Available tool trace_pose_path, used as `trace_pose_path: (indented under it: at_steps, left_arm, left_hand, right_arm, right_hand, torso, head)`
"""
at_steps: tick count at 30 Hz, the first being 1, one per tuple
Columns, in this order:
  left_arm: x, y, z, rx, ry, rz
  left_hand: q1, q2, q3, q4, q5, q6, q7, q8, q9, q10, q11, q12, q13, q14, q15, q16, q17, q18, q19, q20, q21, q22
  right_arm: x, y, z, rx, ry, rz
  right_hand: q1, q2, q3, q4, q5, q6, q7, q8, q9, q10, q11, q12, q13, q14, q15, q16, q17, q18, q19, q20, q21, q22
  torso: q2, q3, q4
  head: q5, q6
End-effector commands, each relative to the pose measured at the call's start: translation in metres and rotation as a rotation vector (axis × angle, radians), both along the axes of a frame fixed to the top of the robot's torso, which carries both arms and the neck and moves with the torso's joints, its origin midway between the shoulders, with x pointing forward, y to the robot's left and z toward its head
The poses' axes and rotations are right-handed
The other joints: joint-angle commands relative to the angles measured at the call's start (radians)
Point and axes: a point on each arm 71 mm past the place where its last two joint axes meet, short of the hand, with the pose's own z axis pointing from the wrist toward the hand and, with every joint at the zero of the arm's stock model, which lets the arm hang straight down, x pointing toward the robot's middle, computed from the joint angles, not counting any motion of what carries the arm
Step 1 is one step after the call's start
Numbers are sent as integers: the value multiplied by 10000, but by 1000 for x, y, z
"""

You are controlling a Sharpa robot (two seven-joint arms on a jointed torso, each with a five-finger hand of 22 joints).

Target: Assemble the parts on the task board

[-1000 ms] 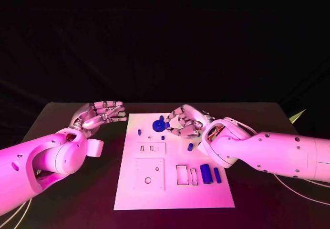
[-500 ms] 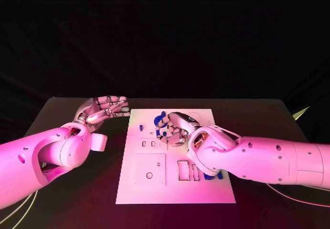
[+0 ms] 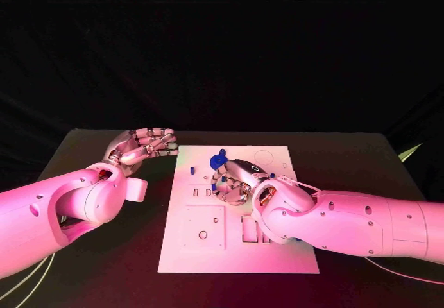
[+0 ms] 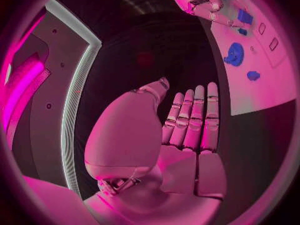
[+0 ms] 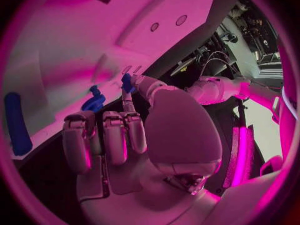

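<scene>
Task board (image 3: 278,256) flat in the middle of the black table (image 3: 370,154). Small blue part (image 5: 127,81) now pinched at the fingertips of the right hand (image 3: 236,181), low over the middle of the board. A second ago that hand higher up the board, next to the blue gear (image 3: 217,160); now pulled back toward the near side, with the right arm covering the blue bars seen on the board before. Other fingers of the right hand curled in, side by side. Gear at the far end of the board, a little blue peg (image 3: 190,171) just beside it. Long blue bar (image 5: 15,122) lying flat on the board. Left hand (image 3: 140,146) off the board, just beside its far left corner, barely moved. Fingers straight and close together, holding nothing, touching nothing.
</scene>
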Motion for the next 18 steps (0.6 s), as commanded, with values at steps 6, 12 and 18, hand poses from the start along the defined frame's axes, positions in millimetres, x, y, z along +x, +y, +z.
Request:
trace_pose_path:
  at_steps: [6,12,18]
  left_arm:
    - [0,-3,1,-47,-65,-160]
    - [0,-3,1,-48,-62,-167]
    - [0,-3,1,-45,-56,-163]
  left_hand:
    - [-100,-23,-8,26,-37,-44,327,-39,-15,13,27,-42,-8,-28,8,-67,17,94,-83,-17,-40,-17]
    - [-101,-22,-7,25,-37,-44,327,-39,-14,12,26,-42,-8,-28,9,-67,20,93,-91,-15,-44,-20]
    - [-101,-22,-7,25,-37,-44,327,-39,-14,12,26,-42,-8,-28,9,-67,20,93,-91,-15,-44,-20]
  right_arm:
    - [0,2,-4,-483,-206,98]
    - [0,4,-7,-553,-236,111]
    - [1,4,-8,-667,-227,115]
  right_hand:
    - [-126,-33,20,-72,-38,43,-55,430,440,652,-53,-54,2232,1041,-34,63,2632,-68,1065,-56,46,2630]
    - [-267,-130,-7,-56,-41,23,-53,450,446,658,-51,-49,2238,1041,-34,63,2632,-68,1065,-59,46,2630]
    - [-368,-222,-32,-47,-43,-14,-46,451,442,644,-47,-71,2223,1041,-32,63,2632,-68,1065,-59,46,2630]
  torso:
    - [-4,-9,25]
    - [-8,-8,4]
    - [-14,-13,1]
  head:
    - [74,-73]
    - [93,-69]
    - [98,-104]
